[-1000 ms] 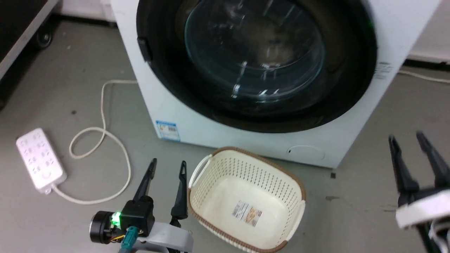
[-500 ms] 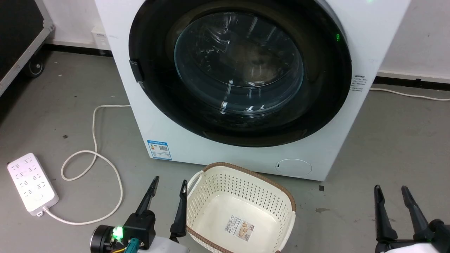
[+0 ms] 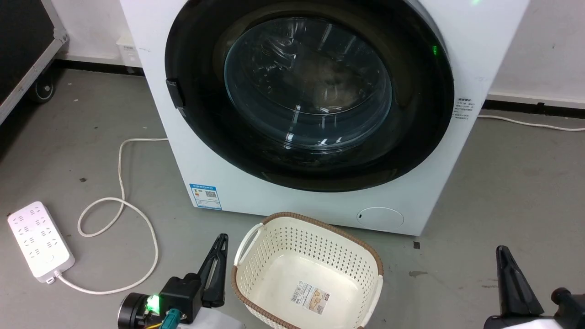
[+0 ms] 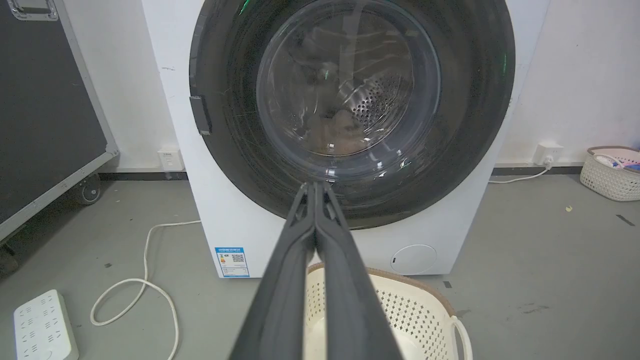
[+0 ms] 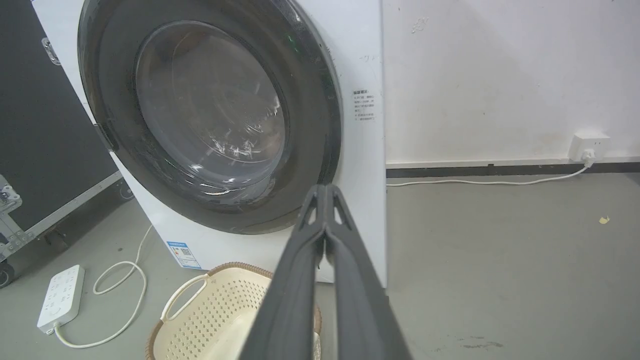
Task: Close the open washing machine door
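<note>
The washing machine door (image 3: 308, 87) is a glossy black ring around a bulging glass window, with a latch tab on its left edge. It lies flat against the front of the white machine (image 3: 219, 183), as the left wrist view (image 4: 350, 100) and right wrist view (image 5: 210, 120) also show. My left gripper (image 3: 221, 240) is shut and empty, low over the floor just left of the basket and well short of the door. My right gripper (image 3: 502, 251) is shut and empty at the lower right. In the wrist views the left gripper's (image 4: 315, 186) fingers and the right gripper's (image 5: 325, 188) fingers press together.
A cream basket (image 3: 256, 237) with a brown rim stands on the floor before the machine, between my arms. A white power strip (image 3: 39, 240) and its looped cable (image 3: 121, 183) lie at the left. A black wheeled case (image 3: 27, 45) stands far left. Another basket (image 4: 610, 172) sits by the right wall.
Both grippers have gone from open to shut with nothing in them. The head camera shifted early on, showing more of the machine; the right gripper now sits lower in view.
</note>
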You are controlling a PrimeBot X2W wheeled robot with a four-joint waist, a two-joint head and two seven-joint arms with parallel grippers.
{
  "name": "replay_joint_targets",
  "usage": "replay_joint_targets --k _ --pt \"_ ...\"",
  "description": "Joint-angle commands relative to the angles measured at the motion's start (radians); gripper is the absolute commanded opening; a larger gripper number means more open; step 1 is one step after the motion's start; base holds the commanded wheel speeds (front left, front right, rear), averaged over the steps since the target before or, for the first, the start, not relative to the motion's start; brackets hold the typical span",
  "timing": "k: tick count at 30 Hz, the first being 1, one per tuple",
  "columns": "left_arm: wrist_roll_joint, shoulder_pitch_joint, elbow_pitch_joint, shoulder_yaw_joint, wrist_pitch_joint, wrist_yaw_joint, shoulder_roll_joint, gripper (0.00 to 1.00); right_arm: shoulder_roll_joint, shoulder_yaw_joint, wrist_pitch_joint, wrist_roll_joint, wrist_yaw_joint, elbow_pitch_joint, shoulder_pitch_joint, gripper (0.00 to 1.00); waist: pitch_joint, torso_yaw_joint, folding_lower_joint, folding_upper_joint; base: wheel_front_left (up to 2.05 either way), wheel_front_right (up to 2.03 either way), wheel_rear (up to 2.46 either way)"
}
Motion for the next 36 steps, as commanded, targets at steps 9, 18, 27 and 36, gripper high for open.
replay_joint_targets --k 9,18,27,36 --pt "0.009 0.001 -0.012 0.021 0.02 -0.003 -0.002 0.0 0.002 0.009 0.02 -0.024 0.0 -0.008 -0.011 0.0 0.001 -0.003 0.0 0.0 0.0 0.0 0.0" --pt "0.016 0.002 -0.021 0.036 0.038 -0.005 -0.004 0.0 0.003 0.016 0.039 -0.04 0.0 -0.014 -0.018 0.0 0.001 -0.006 0.0 0.0 0.0 0.0 0.0" --pt "0.023 0.003 -0.03 0.051 0.057 -0.007 -0.006 0.0 0.005 0.023 0.057 -0.056 0.0 -0.019 -0.025 0.0 0.002 -0.009 0.0 0.0 0.0 0.0 0.0" --pt "0.029 0.004 -0.039 0.066 0.075 -0.009 -0.009 0.0 0.006 0.03 0.076 -0.072 0.0 -0.024 -0.032 0.0 0.002 -0.012 0.0 0.0 0.0 0.0 0.0"
